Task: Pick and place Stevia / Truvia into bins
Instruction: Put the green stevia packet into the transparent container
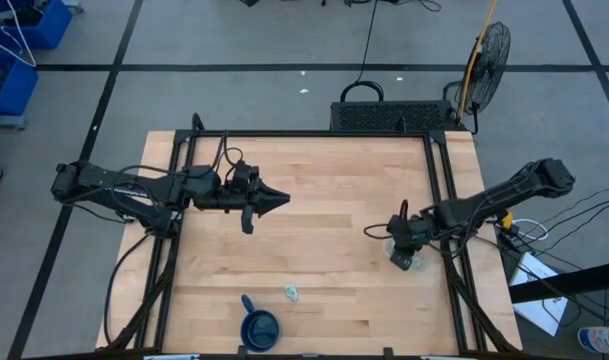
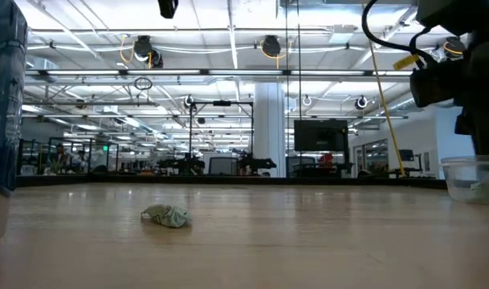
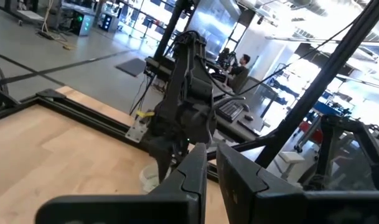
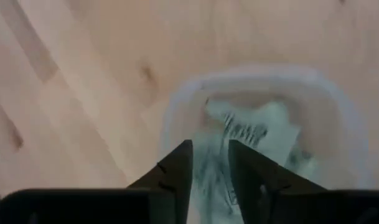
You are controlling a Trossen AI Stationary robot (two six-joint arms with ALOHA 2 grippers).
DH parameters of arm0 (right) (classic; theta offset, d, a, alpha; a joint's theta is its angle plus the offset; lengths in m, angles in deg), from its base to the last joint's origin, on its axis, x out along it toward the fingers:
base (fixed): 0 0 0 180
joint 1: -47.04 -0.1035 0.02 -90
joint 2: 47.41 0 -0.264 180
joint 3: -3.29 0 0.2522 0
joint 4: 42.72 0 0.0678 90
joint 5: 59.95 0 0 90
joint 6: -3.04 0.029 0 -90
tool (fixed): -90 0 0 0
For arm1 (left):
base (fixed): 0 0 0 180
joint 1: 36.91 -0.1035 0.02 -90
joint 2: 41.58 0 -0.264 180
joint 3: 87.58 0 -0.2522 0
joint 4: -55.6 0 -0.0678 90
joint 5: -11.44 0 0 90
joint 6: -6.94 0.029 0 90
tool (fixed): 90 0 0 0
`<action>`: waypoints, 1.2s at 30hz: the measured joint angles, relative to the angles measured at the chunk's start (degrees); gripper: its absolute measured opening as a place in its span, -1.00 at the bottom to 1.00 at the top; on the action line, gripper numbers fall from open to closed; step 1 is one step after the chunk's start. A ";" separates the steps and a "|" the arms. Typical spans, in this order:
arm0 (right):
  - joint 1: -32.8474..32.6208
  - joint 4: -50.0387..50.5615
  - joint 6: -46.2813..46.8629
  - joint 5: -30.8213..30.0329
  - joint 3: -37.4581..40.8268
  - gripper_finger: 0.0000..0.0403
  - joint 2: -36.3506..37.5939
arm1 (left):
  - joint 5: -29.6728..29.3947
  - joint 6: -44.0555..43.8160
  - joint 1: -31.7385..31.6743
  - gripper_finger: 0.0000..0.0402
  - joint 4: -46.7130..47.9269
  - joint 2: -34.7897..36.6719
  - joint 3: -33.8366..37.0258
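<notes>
nearest the front edge of the wooden surface (image 1: 324, 200) stands a dark blue mug (image 1: 260, 327), and just beyond it, a little toward the right arm's side, lies the one loose sachet (image 1: 292, 293). in the low view it shows as a crumpled pale green scrap (image 2: 167, 215) lying flat and alone on the wood. its long axis cannot be read from either view.

farther in, the right end effector (image 4: 209, 163) hangs directly over the clear tub (image 4: 264, 134) at the right side of the surface, fingers pointing down with only a narrow gap between them. nothing shows between the tips. green and white sachets (image 4: 254, 134) already lie inside the tub, below the fingers. in the high view this end effector (image 1: 404, 255) hides most of the tub.

farthest back, the left end effector (image 1: 274, 198) is held level above the surface, pointing toward the right arm, its fingers close together with a thin slit between them and nothing held.

the coming move, as i judge it, turns on this: the loose sachet lies toward the front edge from both arms, between them, and neither is clearly nearer. the right arm would have to swing forward and inward from the tub; the left would have to drop and reach forward. with the tub already at the right arm, that arm looks the likelier fetcher.
</notes>
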 joint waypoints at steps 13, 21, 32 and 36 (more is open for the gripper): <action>3.76 -28.85 -29.16 -11.47 -12.14 -0.48 -4.15 | -1.03 -1.32 0.02 -0.80 -0.10 0.00 0.00; 6.28 -59.49 -44.89 -0.02 -12.66 -0.38 -24.62 | -0.96 -2.07 0.00 -0.80 -0.08 0.00 0.00; 7.11 -85.21 -49.41 14.53 -17.90 0.09 -51.78 | -0.94 2.69 0.01 -0.80 -0.02 0.00 0.00; 5.69 -84.14 -54.60 17.33 -26.47 0.25 -60.68 | -0.96 3.06 0.01 -0.80 0.17 0.00 0.00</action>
